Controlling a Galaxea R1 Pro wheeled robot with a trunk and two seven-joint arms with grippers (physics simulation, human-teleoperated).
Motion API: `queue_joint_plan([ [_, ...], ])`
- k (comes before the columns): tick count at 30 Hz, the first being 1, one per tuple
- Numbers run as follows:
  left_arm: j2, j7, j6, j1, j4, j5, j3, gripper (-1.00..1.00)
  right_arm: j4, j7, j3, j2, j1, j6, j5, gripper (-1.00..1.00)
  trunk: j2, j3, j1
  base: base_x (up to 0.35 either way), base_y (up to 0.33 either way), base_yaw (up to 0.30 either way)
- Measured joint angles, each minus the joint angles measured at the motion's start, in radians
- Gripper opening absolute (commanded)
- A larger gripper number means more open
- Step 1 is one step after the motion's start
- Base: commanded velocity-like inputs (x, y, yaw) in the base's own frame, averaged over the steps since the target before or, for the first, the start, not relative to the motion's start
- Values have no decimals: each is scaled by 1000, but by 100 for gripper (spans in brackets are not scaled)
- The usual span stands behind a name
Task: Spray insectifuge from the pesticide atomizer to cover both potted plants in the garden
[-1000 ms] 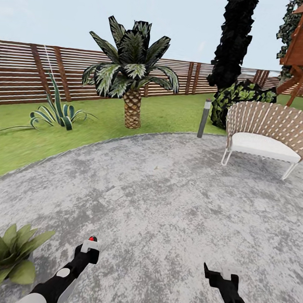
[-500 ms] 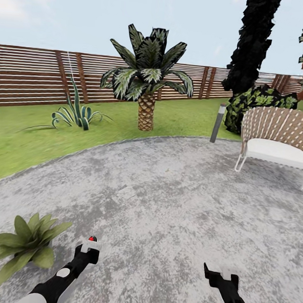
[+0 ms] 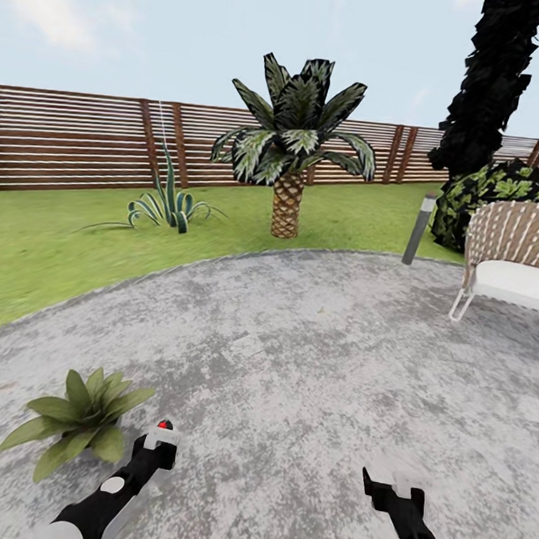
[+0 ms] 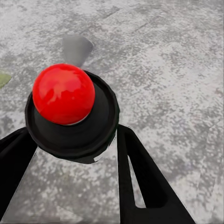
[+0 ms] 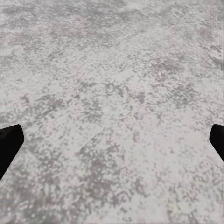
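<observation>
On the patio [image 3: 311,369], seen from the head view, one plant [image 3: 82,421] sits low at the left, just beside the left tool [image 3: 159,439]. This tool carries something with a black collar and a red cap; I judge it is the atomizer [image 3: 162,431], though its green body is hidden. The right tool [image 3: 387,487] hangs over bare paving with nothing in it. A palm [image 3: 292,154], an agave [image 3: 168,202], a lamp post [image 3: 419,229], a chair [image 3: 515,262] and the fence [image 3: 85,140] stand further away. A second plant is not to be made out.

From the left wrist view, the red cap [image 4: 64,94] on its dark collar stands between the two black fingers [image 4: 140,177], which close on the bottle. A grey shape shows just beyond the cap, and a leaf tip [image 4: 3,78] shows at the edge.

From the right wrist view, the fingers [image 5: 9,144] are wide apart, at the two edges, above paving only.

I judge the step is to bring the nozzle to the plant. To do it well, the robot should turn more toward the plant so that it comes in front of the left arm, aim the nozzle at the middle of the rosette, and sweep over all leaves. The grip must stay firm; the bottle is slim and may slip or tilt.
</observation>
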Motion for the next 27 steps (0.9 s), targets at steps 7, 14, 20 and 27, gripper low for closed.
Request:
queue_joint_plan([
  [7, 0, 0, 0, 0, 0, 1, 0, -100, 0, 0, 0, 0, 0, 0, 0, 100, 0, 7, 0, 0, 0, 230],
  [14, 0, 0, 0, 0, 0, 0, 0, -100, 1, 0, 0, 0, 0, 0, 0, 100, 0, 13, 0, 0, 0, 230],
  [20, 0, 0, 0, 0, 0, 0, 0, -100, 2, 0, 0, 0, 0, 0, 0, 100, 0, 19, 0, 0, 0, 230],
  [27, 0, 0, 0, 0, 0, 0, 0, -100, 1, 0, 0, 0, 0, 0, 0, 100, 0, 25, 0, 0, 0, 224],
])
